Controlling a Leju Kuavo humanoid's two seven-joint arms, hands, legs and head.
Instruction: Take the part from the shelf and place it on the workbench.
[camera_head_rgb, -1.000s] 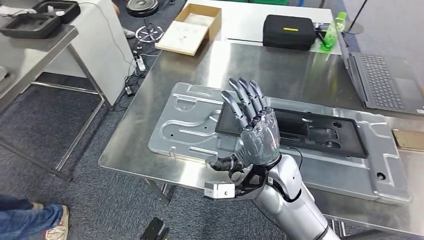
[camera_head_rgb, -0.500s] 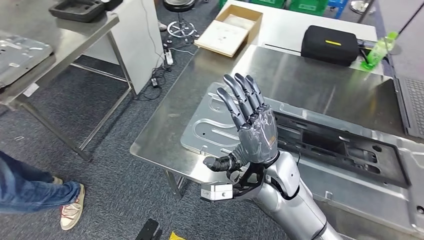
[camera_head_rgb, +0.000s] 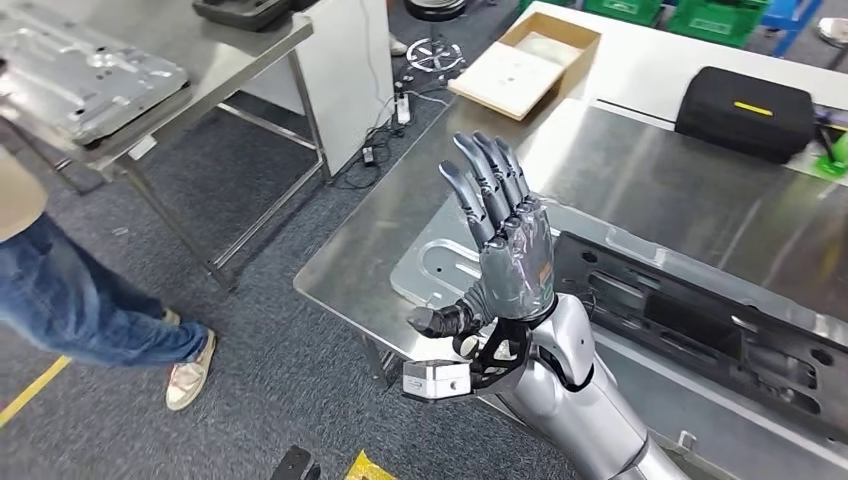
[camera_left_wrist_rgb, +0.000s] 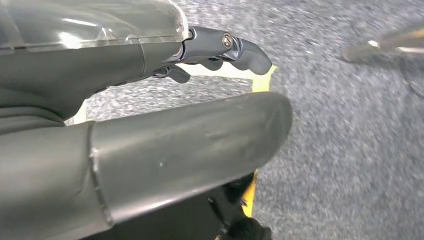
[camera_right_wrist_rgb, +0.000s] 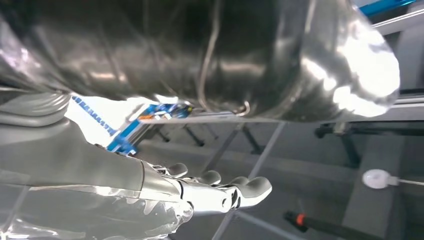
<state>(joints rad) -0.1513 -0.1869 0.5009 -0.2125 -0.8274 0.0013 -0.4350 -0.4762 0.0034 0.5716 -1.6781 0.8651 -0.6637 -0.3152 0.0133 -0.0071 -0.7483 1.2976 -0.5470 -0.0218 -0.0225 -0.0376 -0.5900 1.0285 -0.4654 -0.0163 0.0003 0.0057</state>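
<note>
A silver stamped metal part (camera_head_rgb: 88, 68) lies flat on the steel table at the far left. On the workbench (camera_head_rgb: 640, 170) to the right lies another silver plate (camera_head_rgb: 432, 262) with a long black moulded part (camera_head_rgb: 700, 325) on top. My right hand (camera_head_rgb: 500, 245) is raised over the workbench's near corner, fingers straight up and spread, holding nothing. In the right wrist view the same right hand (camera_right_wrist_rgb: 200, 192) shows its fingers stretched out. My left hand (camera_left_wrist_rgb: 150, 125) hangs over grey carpet, and its fingers (camera_left_wrist_rgb: 235, 47) hold nothing.
A person in jeans (camera_head_rgb: 70, 300) stands on the carpet at the left, between the two tables. A black tray (camera_head_rgb: 250, 10) sits at the far end of the left table. An open cardboard box (camera_head_rgb: 525, 65) and a black case (camera_head_rgb: 755, 100) lie beyond the workbench.
The camera has turned left: the workbench slid to the right and the left table with its silver part came into view. My right hand keeps the same raised pose.
</note>
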